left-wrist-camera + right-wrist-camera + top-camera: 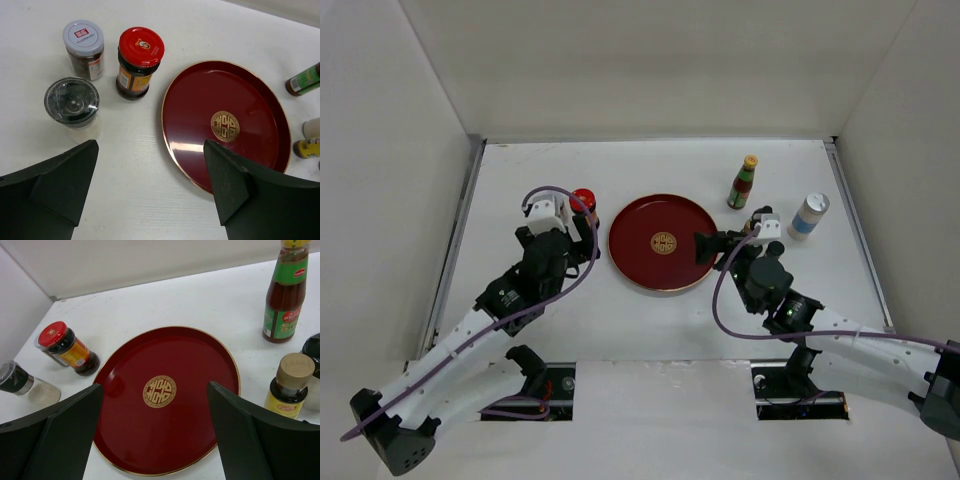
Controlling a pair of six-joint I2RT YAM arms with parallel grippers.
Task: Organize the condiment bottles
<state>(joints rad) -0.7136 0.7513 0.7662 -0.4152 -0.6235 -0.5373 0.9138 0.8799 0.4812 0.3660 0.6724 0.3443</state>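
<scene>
My left gripper (151, 150) wide open, empty, aimed near red-capped jar (136, 62), probably next pick. Right gripper (155, 390) likewise open, empty, facing red tray (192, 365), likely destination.

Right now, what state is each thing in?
Round red tray: empty.
Red-capped glass jar: upright, capped.
Grey-lidded spice jar: upright, lidded.
Clear-lidded dark jar: upright, lidded.
Yellow-capped red sauce bottle: upright, capped.
Tan-capped small bottle: upright, capped.
White blue-banded shaker: upright.
Left gripper: open, empty.
Right gripper: open, empty.
</scene>
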